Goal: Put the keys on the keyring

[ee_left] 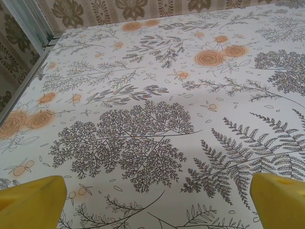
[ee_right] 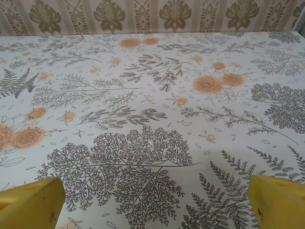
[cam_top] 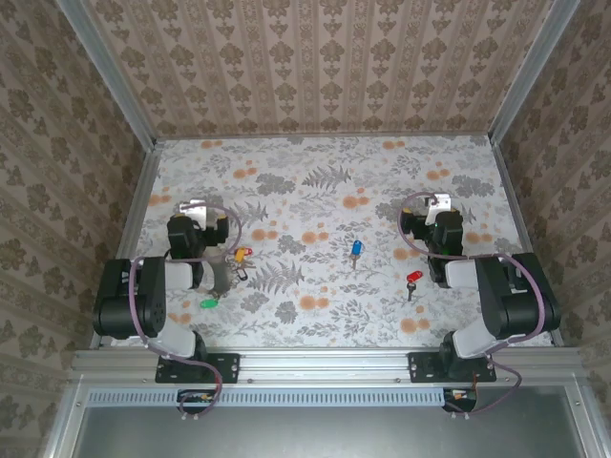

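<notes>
From above, both arms sat folded at the near edge, so the job looked unstarted: no key was threaded. The left tool and right tool each stood wide open and held nothing. The yellow key lay just right of the left tool, with a thin pale strand touching it that I took for the keyring, though it was too faint against the print to be sure. The green key lay on the near side of the left tool, near its arm. The blue key lay between the tools, nearer the right one, and the red key lay just left of the right tool. Each key was a glossy plastic head on a slim dark metal shank, tiny beside the tools. The counter wore a flat matte cloth printed with grey ferns and orange roses. In the left wrist view, the left tool showed blunt yellow fingers at the bottom corners, spread fully, with bare cloth between them. In the right wrist view, the right tool showed the same. The next move probably called for one tool to pin the loop and the other to pinch a key's head precisely.
</notes>
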### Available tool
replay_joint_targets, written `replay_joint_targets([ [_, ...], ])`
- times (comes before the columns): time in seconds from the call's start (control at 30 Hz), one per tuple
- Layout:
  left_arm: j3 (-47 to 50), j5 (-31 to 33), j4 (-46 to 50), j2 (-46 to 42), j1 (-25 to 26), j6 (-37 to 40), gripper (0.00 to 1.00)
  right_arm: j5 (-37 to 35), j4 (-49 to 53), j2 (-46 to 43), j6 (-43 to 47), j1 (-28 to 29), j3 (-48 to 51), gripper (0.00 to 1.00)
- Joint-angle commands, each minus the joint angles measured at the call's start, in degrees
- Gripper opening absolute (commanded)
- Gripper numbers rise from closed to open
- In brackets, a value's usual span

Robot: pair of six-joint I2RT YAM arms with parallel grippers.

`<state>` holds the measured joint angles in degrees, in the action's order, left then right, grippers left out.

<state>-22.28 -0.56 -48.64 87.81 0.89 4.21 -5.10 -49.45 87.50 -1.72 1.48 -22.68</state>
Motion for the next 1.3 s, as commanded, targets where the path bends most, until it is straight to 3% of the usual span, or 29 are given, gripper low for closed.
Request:
replay_joint_targets([
  [0.0,-1.18,0.56,0.3,0.17,0.15,-0.96,1.0,1.26,0.56,0.05,0.26,-0.24,-0.67,1.0],
  [0.9,-1.18,-1.03,0.7,-0.33,0.07,-0.41,1.0,1.98,0.59,0.05,0.02,-0.6,-0.67,0.99],
  [1.07,-0.08,-1.56,2.27,-4.58,0.1,-0.33,1.0,3.69,0.83,-0.78,1.0,-0.4,-0.35,1.0],
  [1.2,-1.19,1.33,15.18,-14.25,-2.23,-7.86,1.0,4.13,7.19,-5.2,1.72,0.17,-1.78,0.99],
  [1.27,-4.96,4.4,29.14,-19.26,-3.77,-15.25,1.0,3.58,21.15,-10.42,-0.64,0.11,-6.6,1.0],
])
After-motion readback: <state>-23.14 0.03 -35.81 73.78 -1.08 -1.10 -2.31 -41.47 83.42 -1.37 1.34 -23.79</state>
